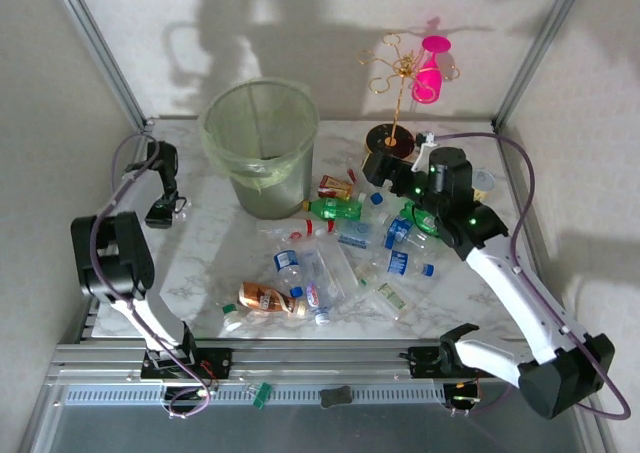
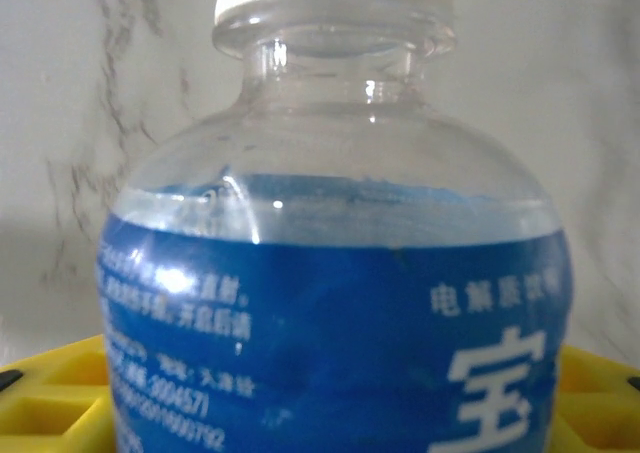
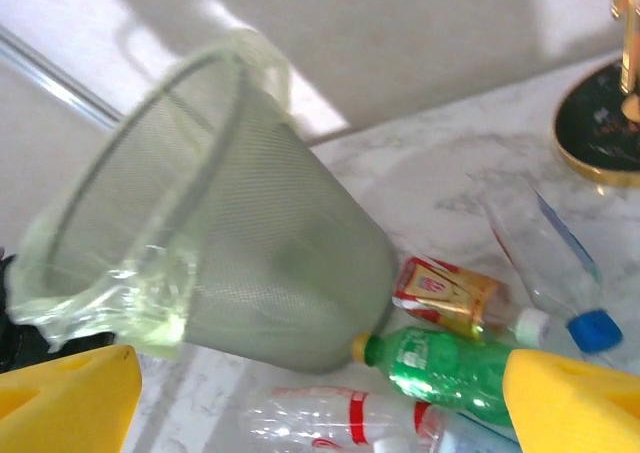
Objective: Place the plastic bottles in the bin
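Two robot arms reach over a white marble table point(image 1: 200, 263). From the top camera, many plastic bottles point(image 1: 340, 258) lie scattered across the middle, among them a green bottle point(image 1: 335, 208). A gold wire stand point(image 1: 392, 83) carrying a pink glass point(image 1: 430, 68) rises at upper right. The bin point(image 1: 268, 188), a large round grey-green bucket with a pale liner folded over its rim, stands upright at upper centre, just above the pile. The left gripper point(image 1: 163, 216) sits left of the bin. The right gripper point(image 1: 388, 168) sits right of it, near the stand's base.

The left wrist camera adds what the top view cannot: a blue-labelled bottle point(image 2: 330, 303) with a white cap, clamped between yellow fingers point(image 2: 50, 398).

In the right wrist camera the bin appears tilted at left, its wall finely meshed, with the green bottle's yellow cap just beside its base. This gripper's yellow fingers sit in the bottom corners, jaws wide, holding nothing.
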Controlling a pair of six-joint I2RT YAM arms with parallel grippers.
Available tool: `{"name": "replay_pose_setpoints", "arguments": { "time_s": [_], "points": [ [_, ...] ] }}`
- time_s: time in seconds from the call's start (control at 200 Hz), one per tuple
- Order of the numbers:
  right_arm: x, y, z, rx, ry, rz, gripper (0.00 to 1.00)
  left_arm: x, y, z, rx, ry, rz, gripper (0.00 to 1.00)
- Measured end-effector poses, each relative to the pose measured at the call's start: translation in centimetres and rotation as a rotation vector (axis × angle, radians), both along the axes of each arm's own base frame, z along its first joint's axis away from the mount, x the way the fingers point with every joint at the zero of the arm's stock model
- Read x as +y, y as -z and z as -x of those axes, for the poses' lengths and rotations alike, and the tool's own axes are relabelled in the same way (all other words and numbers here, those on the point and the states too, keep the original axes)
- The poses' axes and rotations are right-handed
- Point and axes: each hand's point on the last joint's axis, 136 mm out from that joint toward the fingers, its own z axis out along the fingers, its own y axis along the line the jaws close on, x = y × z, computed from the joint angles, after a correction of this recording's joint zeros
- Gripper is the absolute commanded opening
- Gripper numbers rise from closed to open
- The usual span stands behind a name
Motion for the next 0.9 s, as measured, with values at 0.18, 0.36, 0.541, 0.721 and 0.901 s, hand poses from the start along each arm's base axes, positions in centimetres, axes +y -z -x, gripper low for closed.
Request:
{"name": "replay_pose_setpoints", "arguments": {
  "time_s": [0.18, 0.36, 0.541, 0.721, 0.901],
  "points": [
    [-0.9, -0.6, 1.3, -0.051, 0.011, -0.012, 0.95, -3.4, -8.7, 1.1, -0.221, 0.149, -0.086, 0.43],
    [-2.1, -0.7, 1.9, -0.068, 0.057, -0.006, 0.94, -5.6, -17.0, 4.3, -0.441, 0.293, -0.232, 0.38],
    [-1.8, -0.8, 2.6, -0.082, 0.027, -0.022, 0.94, -8.3, -25.5, 6.3, -0.672, 0.500, -0.408, 0.38],
    [-2.0, -1.5, 3.0, -0.109, 0.025, -0.033, 0.94, -12.6, -30.9, 4.5, -0.768, 0.779, -0.542, 0.38],
    [-2.0, -1.8, 3.1, -0.124, 0.020, -0.032, 0.94, -19.7, -33.7, -1.8, -0.751, 1.102, -0.599, 0.38]
  ]
}}
